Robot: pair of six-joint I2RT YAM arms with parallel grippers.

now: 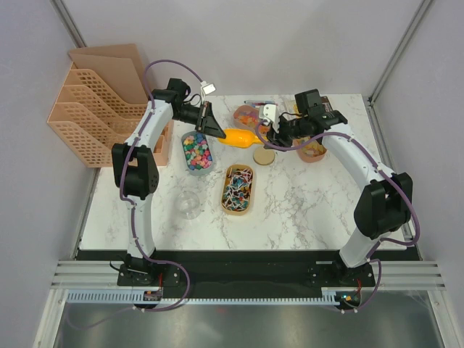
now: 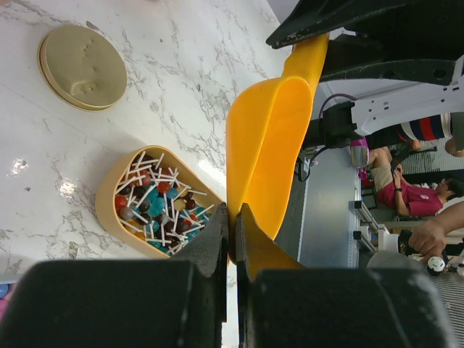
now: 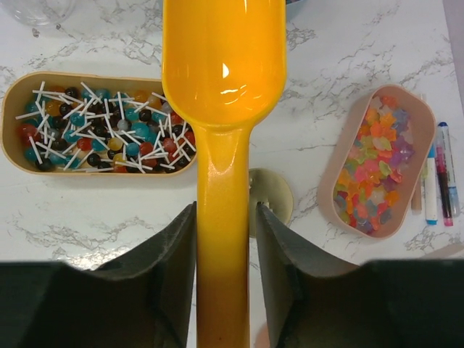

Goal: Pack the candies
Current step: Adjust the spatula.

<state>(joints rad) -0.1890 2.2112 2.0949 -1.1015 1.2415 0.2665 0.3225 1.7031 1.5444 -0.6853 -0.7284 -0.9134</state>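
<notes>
A yellow-orange scoop (image 1: 239, 137) hangs level above the table between both arms. My left gripper (image 1: 213, 126) is shut on the rim of its bowl (image 2: 268, 145), the fingertips (image 2: 217, 225) pinched on the thin edge. My right gripper (image 3: 225, 210) straddles the scoop handle (image 3: 221, 239), open, the left pad touching and a narrow gap at the right pad. The scoop bowl (image 3: 221, 65) is empty. Small bright candies (image 1: 196, 151) fill a blue-grey tray. More candies (image 3: 373, 163) lie in a pink tray (image 3: 328, 190). Lollipops (image 3: 101, 127) fill a tan tray (image 1: 238, 190).
A gold round lid (image 1: 263, 156) lies below the scoop. A clear cup (image 1: 190, 204) stands at the front left. Coloured pens (image 3: 437, 174) lie beside the pink tray. Another tan tray (image 1: 313, 151) sits under the right arm. Orange file racks (image 1: 90, 109) stand at the left edge.
</notes>
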